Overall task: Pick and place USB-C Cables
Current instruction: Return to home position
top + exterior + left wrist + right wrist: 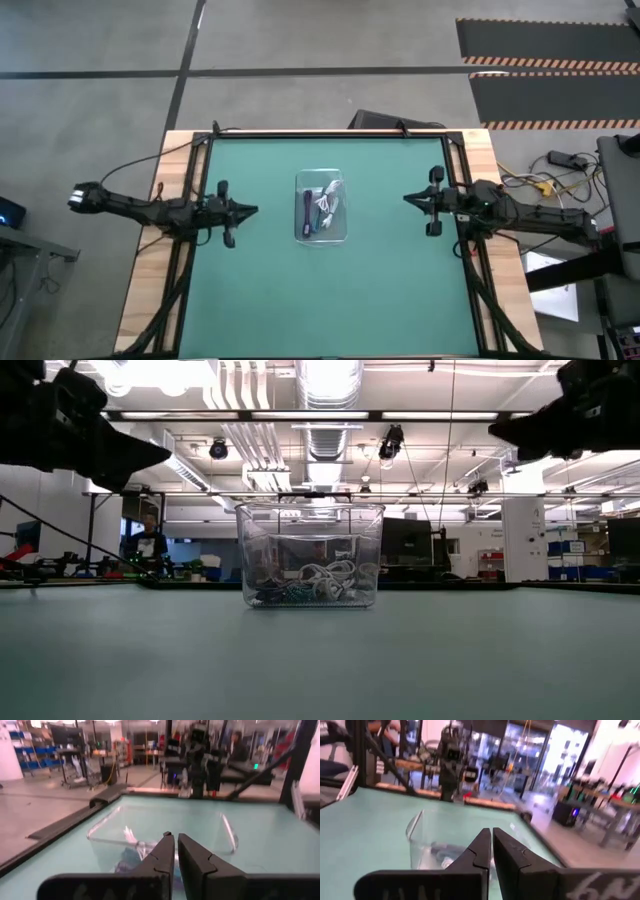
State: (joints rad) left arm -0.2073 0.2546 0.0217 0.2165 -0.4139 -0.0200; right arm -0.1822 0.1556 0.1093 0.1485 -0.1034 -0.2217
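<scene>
A clear plastic tray [321,206] stands on the middle of the green mat. Inside it lie the USB-C cables: a dark purple bundle [304,210] and white ones [328,205], resting on the tray's floor. The low view shows them as a tangle [305,585] behind the tray's wall [310,530]. My left gripper [252,210] hovers level to the left of the tray, shut and holding nothing [175,837]. My right gripper [408,197] hovers level to the right of the tray, also shut and holding nothing [491,832]. Both point at the tray from a distance.
The green mat [250,290] lies open around the tray, framed by the wooden table edges [150,290]. Both arms hang above the table surface [165,455] [495,428]. A person [150,545] sits in the room beyond the table.
</scene>
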